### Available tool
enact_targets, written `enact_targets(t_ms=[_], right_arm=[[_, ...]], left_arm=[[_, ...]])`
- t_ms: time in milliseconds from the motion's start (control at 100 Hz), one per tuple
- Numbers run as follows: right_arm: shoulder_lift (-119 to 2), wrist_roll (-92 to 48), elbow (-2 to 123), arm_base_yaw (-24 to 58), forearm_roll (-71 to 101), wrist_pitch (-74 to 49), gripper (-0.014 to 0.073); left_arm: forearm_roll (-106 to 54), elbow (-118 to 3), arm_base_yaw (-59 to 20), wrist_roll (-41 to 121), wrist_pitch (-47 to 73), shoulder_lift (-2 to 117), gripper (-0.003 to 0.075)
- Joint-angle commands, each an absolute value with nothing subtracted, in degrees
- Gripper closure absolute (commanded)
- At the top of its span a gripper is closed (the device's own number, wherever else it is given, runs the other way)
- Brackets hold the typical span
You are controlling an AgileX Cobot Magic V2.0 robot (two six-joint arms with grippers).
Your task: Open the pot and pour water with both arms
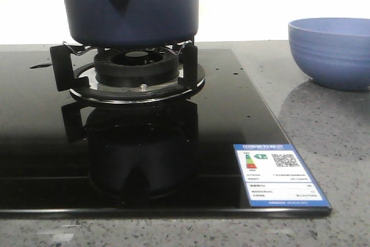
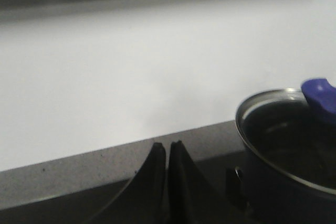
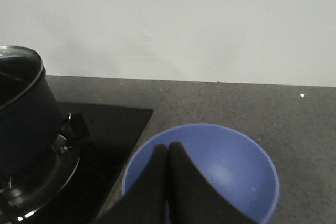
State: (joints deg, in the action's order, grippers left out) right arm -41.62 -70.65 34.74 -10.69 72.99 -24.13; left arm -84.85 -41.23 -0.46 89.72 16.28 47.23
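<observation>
We list: black glass cooktop [image 1: 173, 160]; dark navy matte cylindrical pot [image 1: 139, 10] on the burner near its right edge, glass lid seemingly still on; periwinkle round bowl [image 1: 332, 50] at right. Left gripper [image 2: 167, 153] and right gripper [image 3: 168, 153] both clenched, empty. We judge nothing done.

Navy pot [image 1: 136, 10] atop burner [image 1: 137, 67]

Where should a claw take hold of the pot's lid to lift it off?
By the blue knob on the glass lid, coming from straight above: it is the only raised part. The pot sits upright on the burner, so a vertical lift should clear it.
</observation>
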Motion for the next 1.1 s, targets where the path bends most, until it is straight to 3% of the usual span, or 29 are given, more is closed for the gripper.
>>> enact_targets(t_ms=[0,220,450,1090], right_arm=[[-36.5,-72.7,31.1,-10.9,75.6,-20.7,0.0655],[-25.8,-72.7,21.6,-10.9,75.6,-18.1,0.0655],[-24.0,-72.7,18.0,-10.9,77.4,-17.1,0.0655],[-24.0,-72.7,17.9,-10.9,79.0,-19.2,0.0655]], left_arm=[[-95.2,-36.5,-3.1,98.5,12.8,41.0,0.0741],[-106.1,-23.3,-3.2,103.6,12.8,28.2,0.0741],[-106.5,-18.5,-3.2,103.5,12.8,19.3,0.0741],[-106.5,-18.5,-3.2,103.5,12.8,17.9,0.0741]])
